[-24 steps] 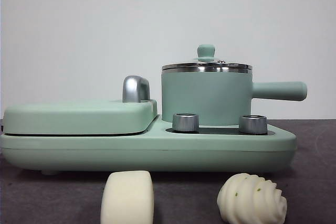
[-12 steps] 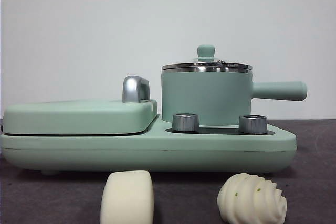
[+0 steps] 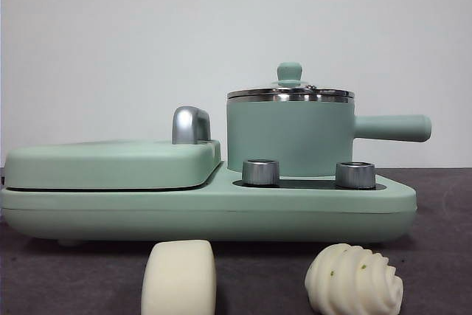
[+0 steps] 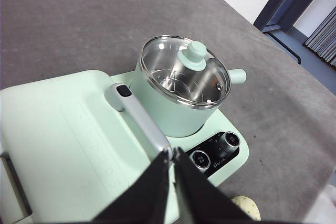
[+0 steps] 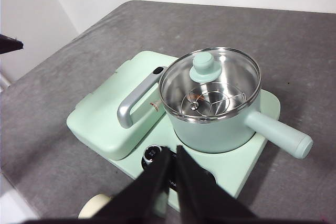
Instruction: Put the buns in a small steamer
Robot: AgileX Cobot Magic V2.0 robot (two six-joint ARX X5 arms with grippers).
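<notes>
Up above, both grippers hang clear of everything. The left gripper has its fingers pressed together with only a thin slit between them, clenched on nothing, high over the appliance's flat griddle lid and its chrome handle. The right gripper is the same, fingers closed and empty, hovering over the control knobs.

Below them, the small steamer sits on the right half of the mint green cooker base, its glass lid on, the long side handle sticking out to the right. Through the lid a steel rack shows inside.

The buns lie on the grey tabletop in front of the cooker, well apart from each other: the smooth bun left, the spiral bun right.
</notes>
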